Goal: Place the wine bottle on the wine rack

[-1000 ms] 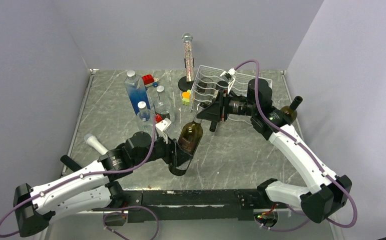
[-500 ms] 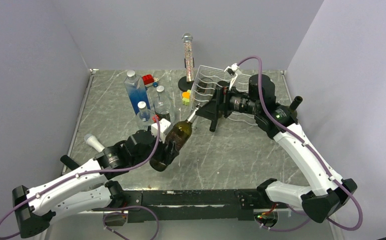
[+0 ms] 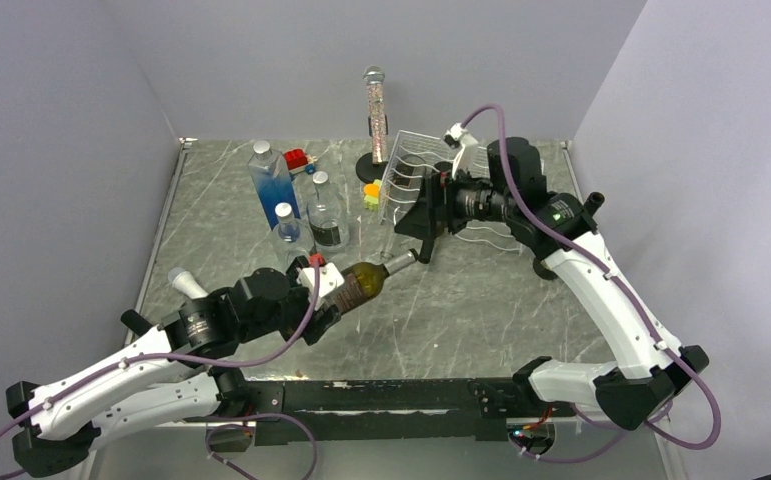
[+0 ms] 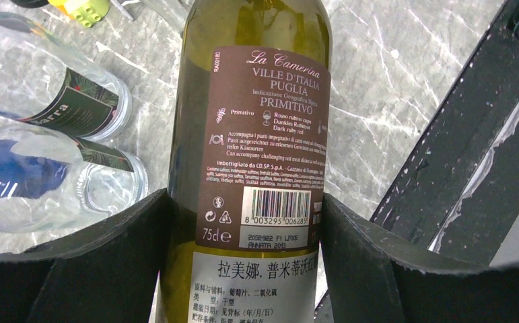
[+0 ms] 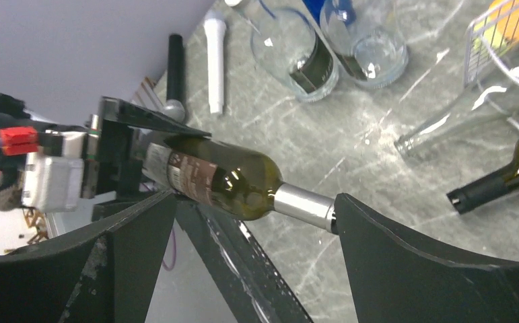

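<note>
Left gripper is pinching the wine bottle low on its body, with a black pad on either side of the brown back label. The left wrist cam shows that grip properly. From up top, the left gripper has the wine bottle tipped nearly flat, neck pointing away from it toward the right gripper.

Right gripper is spread wide. Its own cam catches this up close: the silver-capped neck of the wine bottle pokes into the gap, tip right beside one finger. Can't tell if it touches.

The wine rack sits just behind the right gripper at the far side of the table, partly hidden by that arm. The right wrist cam only gets a corner of the wine rack.

Open marble lies on the near side of both grippers.

The rack side is cluttered. A clear glass bottle and a dark bottle lie in the rack, necks sticking out. Just past the left gripper stand two clear water bottles, with a blue bottle beyond them. A glitter tube stands by the rack's far corner.
</note>
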Robot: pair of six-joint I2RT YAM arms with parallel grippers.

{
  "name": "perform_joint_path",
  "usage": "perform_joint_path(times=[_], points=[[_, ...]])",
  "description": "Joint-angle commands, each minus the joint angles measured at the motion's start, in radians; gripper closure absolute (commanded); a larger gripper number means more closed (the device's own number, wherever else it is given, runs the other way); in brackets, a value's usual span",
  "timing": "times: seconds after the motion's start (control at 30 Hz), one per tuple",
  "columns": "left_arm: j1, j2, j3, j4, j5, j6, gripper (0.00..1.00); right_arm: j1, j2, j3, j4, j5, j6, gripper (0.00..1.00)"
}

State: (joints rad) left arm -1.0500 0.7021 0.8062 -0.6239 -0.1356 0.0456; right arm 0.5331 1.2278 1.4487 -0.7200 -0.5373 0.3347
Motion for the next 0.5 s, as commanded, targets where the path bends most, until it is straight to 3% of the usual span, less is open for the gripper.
perform_joint_path(times=[0.0, 0.27, 0.47], points=[[-0.042, 0.013, 0.039, 0.096, -0.013, 0.081, 0.99, 0.011, -0.028, -0.115, -0.018, -0.016, 0.001, 0.09], [-0.074, 0.075, -0.015, 0.135, -0.041, 0.201, 0.99, 0.040, -0.049, -0.198, 0.012, -0.014, -0.015, 0.10], [-0.074, 0.039, -0.042, 0.168, -0.006, 0.277, 0.99, 0.051, -0.078, -0.271, 0.021, -0.118, -0.105, 0.05]])
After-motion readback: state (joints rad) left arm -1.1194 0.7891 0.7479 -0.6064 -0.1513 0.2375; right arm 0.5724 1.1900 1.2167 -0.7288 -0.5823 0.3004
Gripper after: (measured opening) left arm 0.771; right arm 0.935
